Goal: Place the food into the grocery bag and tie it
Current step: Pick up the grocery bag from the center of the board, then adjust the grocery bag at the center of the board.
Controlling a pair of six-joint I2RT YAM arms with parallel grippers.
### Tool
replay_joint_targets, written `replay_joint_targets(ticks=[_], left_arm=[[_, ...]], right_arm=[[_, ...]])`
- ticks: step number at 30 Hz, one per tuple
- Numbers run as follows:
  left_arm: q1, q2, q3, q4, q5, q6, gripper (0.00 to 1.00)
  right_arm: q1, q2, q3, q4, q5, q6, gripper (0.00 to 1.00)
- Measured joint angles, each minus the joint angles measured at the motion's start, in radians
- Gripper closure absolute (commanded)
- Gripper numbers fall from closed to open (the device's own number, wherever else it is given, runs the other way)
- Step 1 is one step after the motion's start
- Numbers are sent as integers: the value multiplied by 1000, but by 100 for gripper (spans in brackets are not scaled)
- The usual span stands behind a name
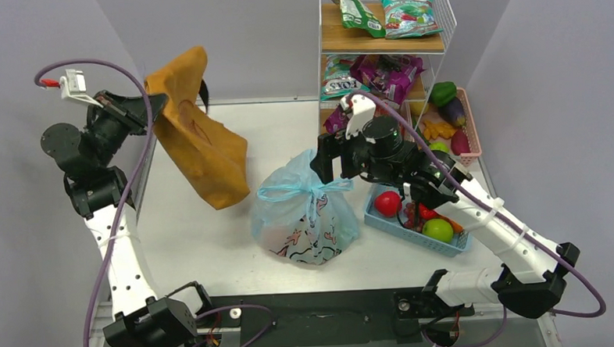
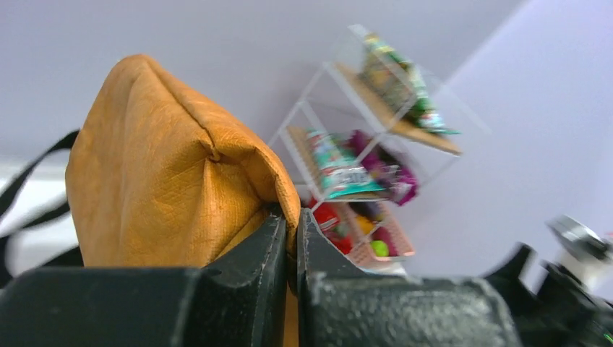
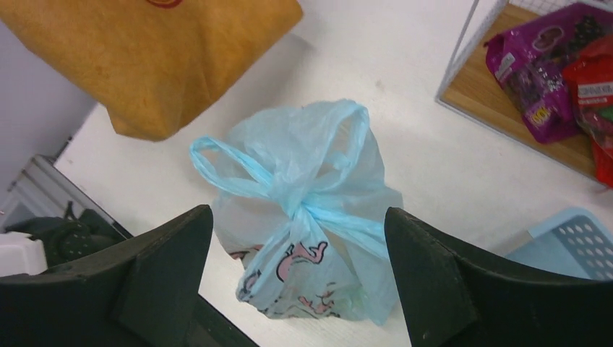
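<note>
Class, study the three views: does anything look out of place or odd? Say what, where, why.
The tan-orange tote at the table's back left is held up tilted, pinched in the shut left gripper, though it is not the bag being packed. The blue grocery bag stands knotted mid-table.

left arm (image 1: 119,244) was lifted high, left end effector (image 1: 143,102) pinched shut on an orange bag (image 1: 201,147), right arm (image 1: 493,220) bent toward the middle, right end effector (image 1: 328,163) stood wide open, pointed mostly sideways

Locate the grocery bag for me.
Top view: the grocery bag sits mid-table, tied, between the tan tote on its left and the blue basket on its right.
</note>
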Motion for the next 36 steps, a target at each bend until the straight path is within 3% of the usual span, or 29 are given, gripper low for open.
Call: replay_joint_targets(ticks=[4, 10, 14, 18, 24, 36], left_arm=[[-22, 15, 37, 344, 77, -249, 100], [-60, 46, 12, 803, 27, -598, 100], [-113, 167, 90, 978, 11, -786, 100], [-165, 267, 185, 1075, 13, -930, 100], [-224, 277, 240, 1146, 15, -1017, 100], [-254, 267, 293, 1162, -1, -1043, 100]], right_arm=[[-97, 18, 22, 105, -154, 14, 15], [-184, 89, 63, 259, -353, 58, 15], [-204, 125, 68, 355, -471, 93, 15], [-254, 161, 59, 517, -578, 180, 15], [-320, 248, 34, 778, -694, 372, 16], [-330, 375, -62, 929, -798, 542, 18]])
